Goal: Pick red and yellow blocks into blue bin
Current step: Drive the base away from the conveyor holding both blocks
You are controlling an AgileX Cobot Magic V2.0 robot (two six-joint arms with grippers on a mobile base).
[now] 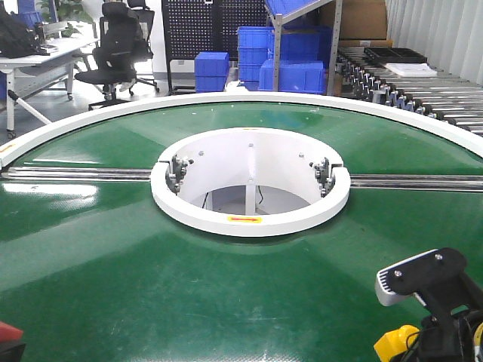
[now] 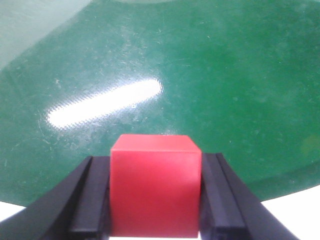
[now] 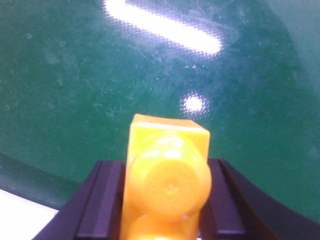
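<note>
Left gripper (image 2: 155, 205): black fingers (image 2: 92, 200) clamped on both sides of a small plain red cube (image 2: 156, 182).
Right gripper (image 3: 166, 205): black fingers (image 3: 102, 200) clamped on a bright yellow plastic brick (image 3: 167, 165), with a round stud facing the wrist camera.
Tabletop (image 1: 113, 264): glossy green, ring-shaped, white-rimmed; both blocks are held up above it, near its front edge.

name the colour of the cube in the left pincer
Plain red cube, clearest in the left wrist view.

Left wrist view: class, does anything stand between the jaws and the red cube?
Nothing visible does. The red cube sits directly between the left gripper's jaws, which close on its sides. The right gripper likewise grips the yellow brick.
</note>
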